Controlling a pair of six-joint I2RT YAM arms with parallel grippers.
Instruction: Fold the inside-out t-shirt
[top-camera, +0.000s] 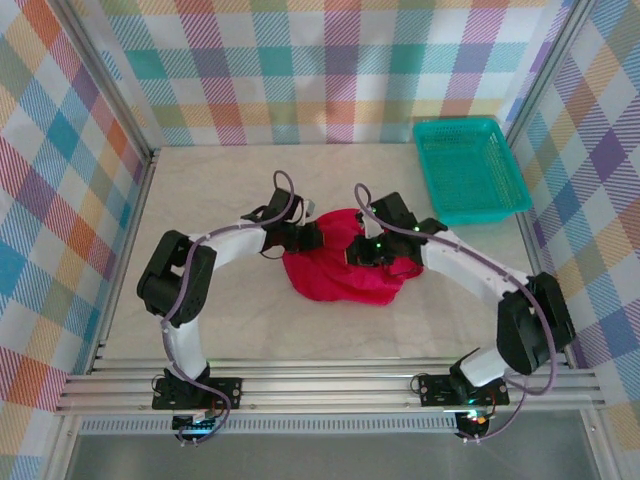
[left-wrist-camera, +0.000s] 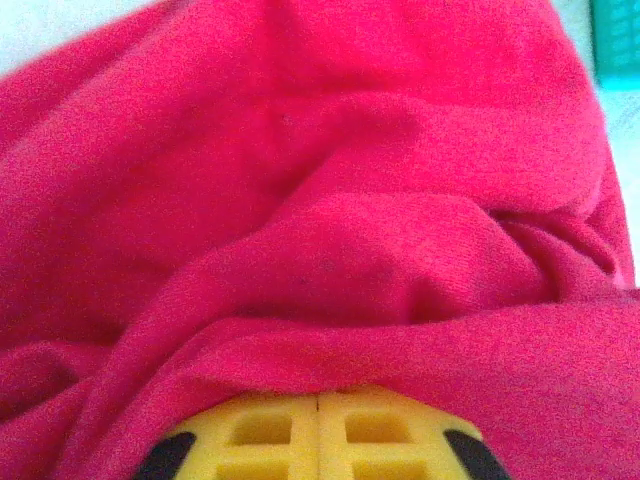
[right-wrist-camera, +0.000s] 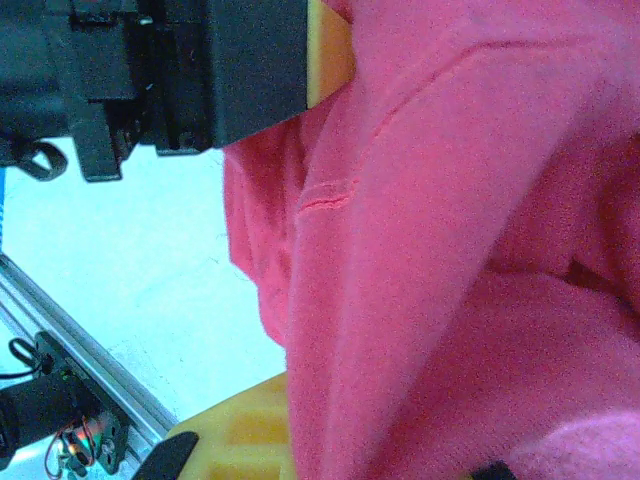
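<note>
A: Yellow fingertips (left-wrist-camera: 260, 432) of left gripper (left-wrist-camera: 318, 410) nearest, at bottom edge of left wrist view. Closed or apart?
B: Closed, pressed flat together with just a thin seam between. Covered at the tips by the inside-out t-shirt (left-wrist-camera: 330, 200). Cannot tell whether pinching any fold.
A: And right gripper (top-camera: 358, 252)?
B: Closed as well. One yellow finger (right-wrist-camera: 235, 435) peeking from under red cloth in right wrist view, the rest hidden. Cannot tell whether holding cloth inside.
A: Where lying, the shirt?
B: Bunched in a red heap on middle of table (top-camera: 220, 190), between both grippers, touching each one at its upper corners. Stitched seam line visible on the cloth in right wrist view.
A: Anything more on the table?
B: Teal basket (top-camera: 468, 170) at far right corner, well apart from the shirt
</note>
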